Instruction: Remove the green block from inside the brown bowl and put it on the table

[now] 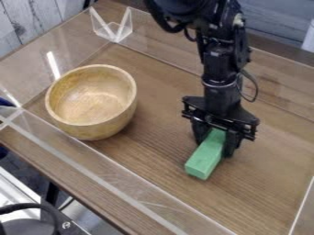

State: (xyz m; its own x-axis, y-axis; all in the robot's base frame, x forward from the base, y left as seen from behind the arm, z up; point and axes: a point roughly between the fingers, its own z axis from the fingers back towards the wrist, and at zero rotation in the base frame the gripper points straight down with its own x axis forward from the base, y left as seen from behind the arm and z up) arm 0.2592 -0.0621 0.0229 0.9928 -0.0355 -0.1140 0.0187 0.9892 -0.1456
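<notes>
Green block (208, 157), the small matte bright-green rectangular bar, is already out of the round light-tan wooden bowl (90, 101), so the main part of this job looks done. The bowl sits empty over on the left, you can see the bare grain inside it, and the block is well apart from it, off to the right over the brown wood-grain tabletop (123, 184) with the clear acrylic walls (73, 161). The black gripper (221, 138) is pointing nearly straight down and its jaws are clamped on the upper end of the block, so it's grasping the bar, not released. The block hangs tilted, its lower end reaching down toward the camera, and it looks like that end is touching the wood or very nearly so, honestly can't tell for sure from this angle. So what's left, I'd say: settle it flat, let go, and back the arm off. Only worry is the bar flopping over or sliding a bit when the jaws open, since it's held at one end.
</notes>
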